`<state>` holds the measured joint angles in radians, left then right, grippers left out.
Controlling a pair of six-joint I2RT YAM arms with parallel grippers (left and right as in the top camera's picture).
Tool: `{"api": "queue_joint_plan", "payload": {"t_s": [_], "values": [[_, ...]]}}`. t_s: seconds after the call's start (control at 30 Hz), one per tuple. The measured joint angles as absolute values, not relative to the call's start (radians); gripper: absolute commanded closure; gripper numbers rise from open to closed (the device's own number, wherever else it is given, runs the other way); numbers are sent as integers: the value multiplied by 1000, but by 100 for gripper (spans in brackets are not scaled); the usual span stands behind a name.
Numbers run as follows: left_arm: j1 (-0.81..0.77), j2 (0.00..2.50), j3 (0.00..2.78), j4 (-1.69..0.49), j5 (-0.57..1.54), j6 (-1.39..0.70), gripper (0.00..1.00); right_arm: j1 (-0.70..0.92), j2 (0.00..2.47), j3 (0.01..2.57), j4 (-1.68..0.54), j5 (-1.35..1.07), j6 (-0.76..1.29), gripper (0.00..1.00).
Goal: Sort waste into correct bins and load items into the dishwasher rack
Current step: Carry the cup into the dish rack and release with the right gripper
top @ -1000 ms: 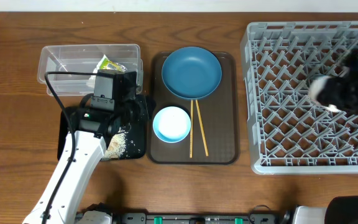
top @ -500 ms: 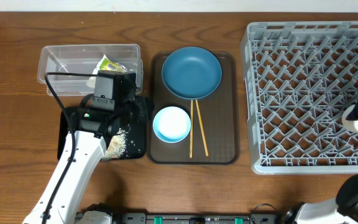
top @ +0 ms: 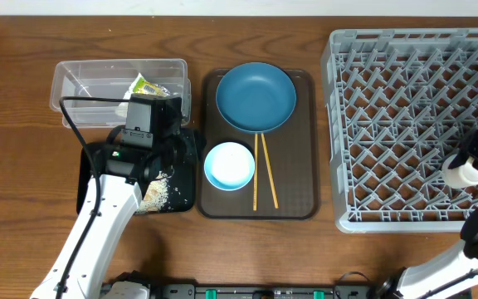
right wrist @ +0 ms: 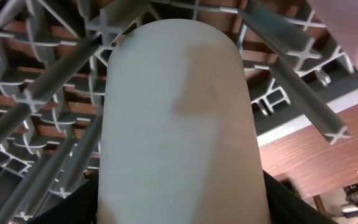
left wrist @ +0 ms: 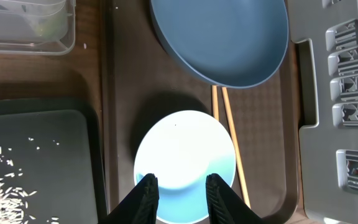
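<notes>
Since half a second earlier, the right gripper (top: 474, 159), fingers clamped on the small white cup (top: 461, 173), had shifted slightly toward the dishwasher rack's (top: 388, 124) front edge, while the left gripper (left wrist: 182, 194) remained, fingers spread, over the light blue bowl (left wrist: 185, 146).

A dark brown tray (top: 299, 176) lies flat on the wooden table (top: 15, 174), near its middle, long sides running front to back. Its rim is raised, its corners rounded.
</notes>
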<state>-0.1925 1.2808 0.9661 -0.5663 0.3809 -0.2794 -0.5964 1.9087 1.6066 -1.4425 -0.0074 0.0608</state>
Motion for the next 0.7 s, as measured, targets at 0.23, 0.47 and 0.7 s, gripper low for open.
{"api": "queue_joint_plan", "payload": {"t_s": [0.23, 0.47, 0.7], "values": [[-192, 1281, 966, -567, 381, -266, 52, -596, 1911, 1607, -1448, -27, 63, 35], [-192, 1281, 966, -595, 369, -265, 50, -596, 1911, 1607, -1450, -45, 65, 31], [-192, 1281, 966, -625, 339, -265, 50, -596, 1911, 1607, -1458, -53, 65, 29]]}}
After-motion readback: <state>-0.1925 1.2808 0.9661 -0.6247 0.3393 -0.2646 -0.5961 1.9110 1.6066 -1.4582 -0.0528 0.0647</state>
